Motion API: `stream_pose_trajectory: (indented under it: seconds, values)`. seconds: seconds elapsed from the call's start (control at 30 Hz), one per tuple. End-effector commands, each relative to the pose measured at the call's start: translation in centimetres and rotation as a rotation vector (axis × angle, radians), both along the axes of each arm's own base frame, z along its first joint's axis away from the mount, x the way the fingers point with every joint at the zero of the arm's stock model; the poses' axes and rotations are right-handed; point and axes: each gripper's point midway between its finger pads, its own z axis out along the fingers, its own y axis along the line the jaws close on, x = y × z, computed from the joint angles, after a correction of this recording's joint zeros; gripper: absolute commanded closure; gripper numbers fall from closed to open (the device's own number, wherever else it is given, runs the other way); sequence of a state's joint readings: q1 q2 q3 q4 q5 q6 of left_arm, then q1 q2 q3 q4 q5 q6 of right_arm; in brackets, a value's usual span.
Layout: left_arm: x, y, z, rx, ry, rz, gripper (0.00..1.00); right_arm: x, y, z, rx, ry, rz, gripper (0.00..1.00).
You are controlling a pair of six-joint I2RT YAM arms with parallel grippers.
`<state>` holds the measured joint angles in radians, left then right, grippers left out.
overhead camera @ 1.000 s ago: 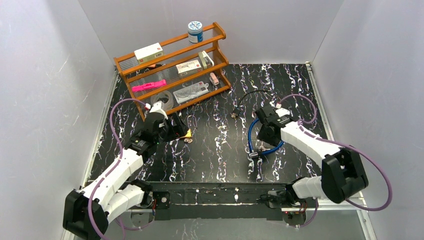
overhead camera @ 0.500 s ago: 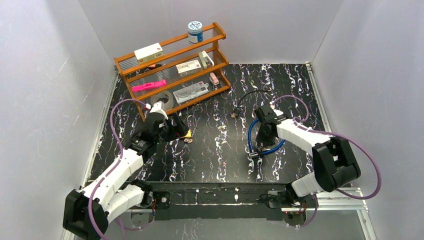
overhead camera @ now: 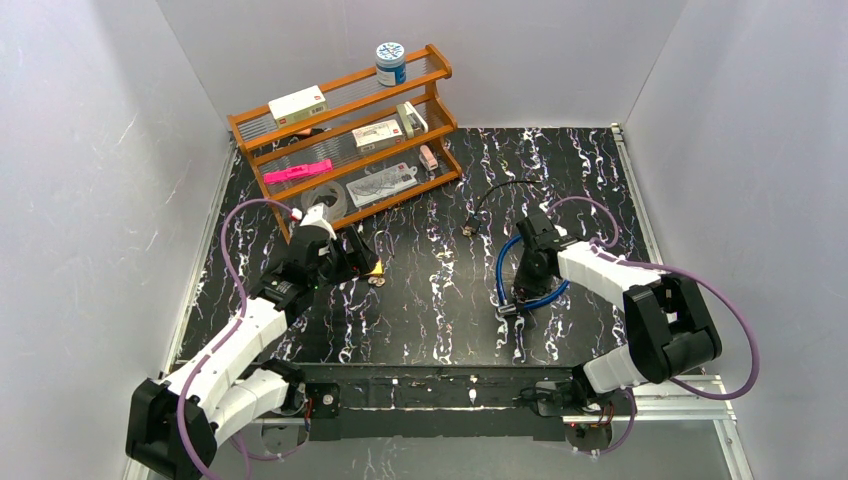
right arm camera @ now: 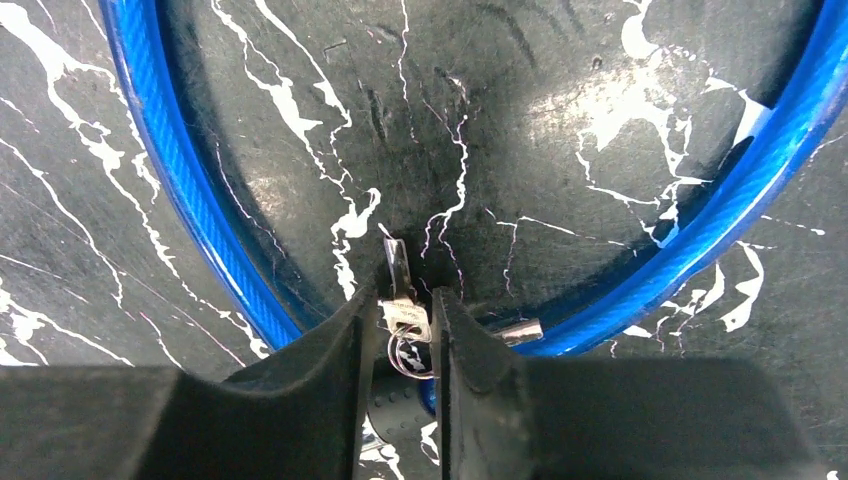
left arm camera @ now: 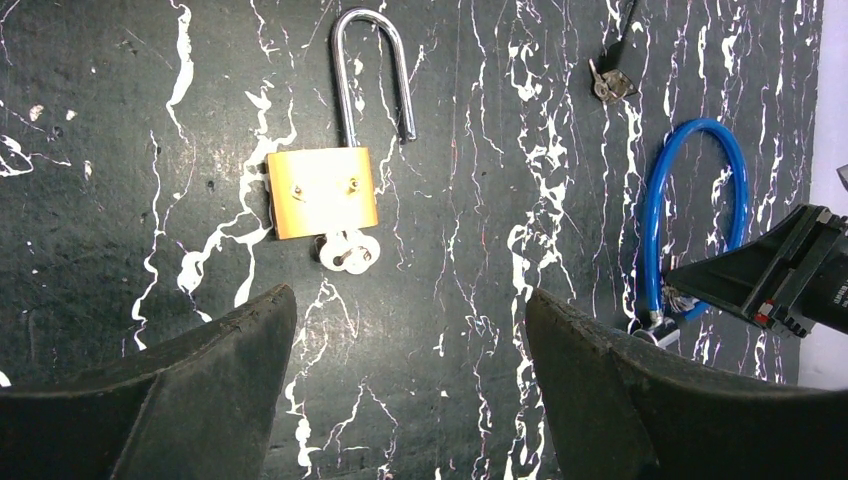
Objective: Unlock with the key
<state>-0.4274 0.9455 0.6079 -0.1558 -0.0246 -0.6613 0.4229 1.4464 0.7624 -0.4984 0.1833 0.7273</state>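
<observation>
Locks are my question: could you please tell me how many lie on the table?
3: brass padlock at left, blue cable lock at right, and what looks like a thin black cable lock behind it.

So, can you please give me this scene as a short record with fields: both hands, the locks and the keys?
left hand: open, hovering over the brass padlock, holding nothing
brass padlock: flat on the table, padlock key in its base
right hand: closed on the small key at the blue cable lock
blue cable lock: looped on the table, right of the padlock
other: small black lock with keys further back; wooden rack at back left
</observation>
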Motion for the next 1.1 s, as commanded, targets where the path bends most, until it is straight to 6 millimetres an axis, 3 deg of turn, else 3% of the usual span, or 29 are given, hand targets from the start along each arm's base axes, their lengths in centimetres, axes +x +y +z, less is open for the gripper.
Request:
stream_pose_trajectory:
  seconds: [0.0,0.23,0.4,0.57,0.73,0.9,1.07]
  values:
    - [-0.2,0.1,-0.4,0.001,0.005,-0.002,0.18,-0.5,0.0,-0.7,0.004,0.016,0.022,0.70]
    - [0.0,-0.2,-0.3,-0.008,0.004,-0.007,0.18,0.5,-1.3,-0.3,-0.091,0.002,0.041,0.98]
    - [0.0,-0.4,0.3,-0.021,-0.006,-0.012,0.18,2.2,-1.3,2.3,-0.138,-0.096,0.066,0.99]
    - [-0.3,-3.8,3.8,-0.144,-0.086,-0.194,0.20,4.3,0.6,7.2,-0.160,-0.293,0.145,0.99]
    - [-0.8,-6.3,8.2,-0.260,-0.217,-0.337,0.20,5.2,5.0,13.6,-0.041,-0.593,0.306,0.99]
    - [-1.4,-8.3,11.8,-0.371,-0.253,-0.441,0.23,4.1,8.6,20.7,0.136,-0.843,0.437,0.99]
    - [-2.7,-10.7,17.0,-0.564,-0.300,-0.566,0.23,1.5,12.2,26.7,0.348,-1.011,0.648,0.99]
